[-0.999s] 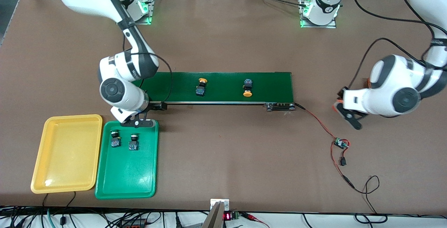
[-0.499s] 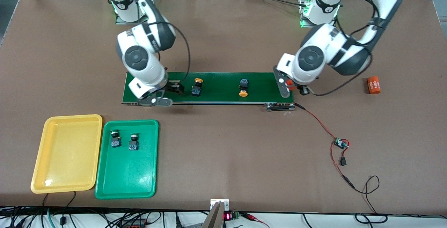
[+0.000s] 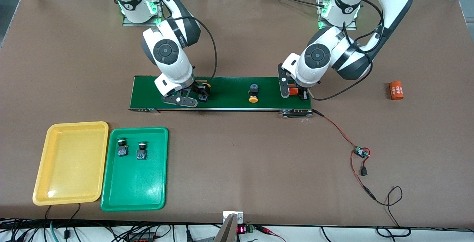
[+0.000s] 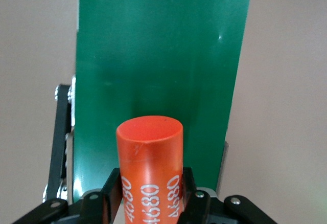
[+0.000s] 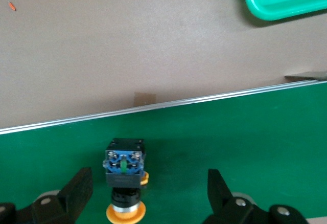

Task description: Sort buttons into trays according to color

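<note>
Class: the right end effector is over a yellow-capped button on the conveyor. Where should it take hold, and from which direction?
Judging by its pose, grip the yellow-capped button by its black blocky body from above: it lies on its side between the open right end effector fingers, flat faces outward.

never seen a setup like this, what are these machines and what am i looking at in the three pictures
These are two robot arms bolted to a brown table, each ending in a two-finger gripper. The wide picture comes from a high camera facing them. The other two come from small cameras on the arms' wrists, looking down past the fingers.

A dark green conveyor belt lies across the middle. The right gripper is open over the belt, its fingers either side of a yellow-capped button. A second yellow button lies farther along the belt. The left gripper is shut on an orange cylinder with white print, over the belt's end. Another such cylinder lies on the table.

Nearer the front camera sit a yellow tray, with nothing in it, and a green tray holding two green buttons. Loose wiring lies toward the left arm's end.
</note>
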You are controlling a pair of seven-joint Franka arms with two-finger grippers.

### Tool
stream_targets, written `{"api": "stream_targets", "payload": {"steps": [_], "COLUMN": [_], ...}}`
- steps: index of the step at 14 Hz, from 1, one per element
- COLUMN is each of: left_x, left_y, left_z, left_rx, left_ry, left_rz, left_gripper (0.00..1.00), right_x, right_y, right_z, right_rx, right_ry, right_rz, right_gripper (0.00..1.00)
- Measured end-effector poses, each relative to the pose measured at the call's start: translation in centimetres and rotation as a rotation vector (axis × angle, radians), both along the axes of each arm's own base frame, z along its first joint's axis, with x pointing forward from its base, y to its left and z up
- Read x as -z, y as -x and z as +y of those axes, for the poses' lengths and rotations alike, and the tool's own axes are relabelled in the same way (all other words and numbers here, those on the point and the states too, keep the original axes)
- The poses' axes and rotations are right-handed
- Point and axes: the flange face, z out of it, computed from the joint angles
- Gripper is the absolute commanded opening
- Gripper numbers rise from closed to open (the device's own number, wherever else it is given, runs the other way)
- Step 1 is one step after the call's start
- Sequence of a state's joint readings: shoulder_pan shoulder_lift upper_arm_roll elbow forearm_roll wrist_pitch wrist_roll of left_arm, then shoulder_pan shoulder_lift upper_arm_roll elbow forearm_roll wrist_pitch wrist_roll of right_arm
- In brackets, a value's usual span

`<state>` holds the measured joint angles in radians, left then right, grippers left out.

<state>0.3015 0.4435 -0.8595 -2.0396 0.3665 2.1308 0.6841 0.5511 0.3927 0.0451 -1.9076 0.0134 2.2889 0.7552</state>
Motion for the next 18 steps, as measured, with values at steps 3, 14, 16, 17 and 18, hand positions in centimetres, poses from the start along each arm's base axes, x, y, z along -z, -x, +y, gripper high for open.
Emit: {"api": "stream_targets", "payload": {"steps": [3,14,16,17,18], "left_x": [0.8,-3.1,-3.9,-3.8,-3.5], "left_y": [0.8,-3.7,-5.9,-7.0,-7.8], "left_z": [-1.5,2.8,8.4,12.3,16.4], "left_rx": [0.036,0.052,-0.045,-0.103,-0.162], "left_ry": [0.016,0.044,0.023,0.015,0.009], "left_rz": [0.014,-0.116,-0.134,-0.13,-0.123], "left_gripper": [0.03,1.0,1.0,1.0,1.0], "right_x": [1.9,3.6,3.3,2.7,1.6], "right_y": [0.0,-0.1,-0.5,-1.2,-2.3], "right_z": [0.5,0.2,-0.2,-0.6,-1.6], "right_rx": [0.035,0.024,-0.004,-0.022,-0.048], "right_ry": [-0.005,0.007,0.006,0.005,0.012], "right_rz": [-0.006,0.008,0.002,-0.002,0.007], "right_gripper": [1.0,0.13,0.13,0.13,0.13]}}
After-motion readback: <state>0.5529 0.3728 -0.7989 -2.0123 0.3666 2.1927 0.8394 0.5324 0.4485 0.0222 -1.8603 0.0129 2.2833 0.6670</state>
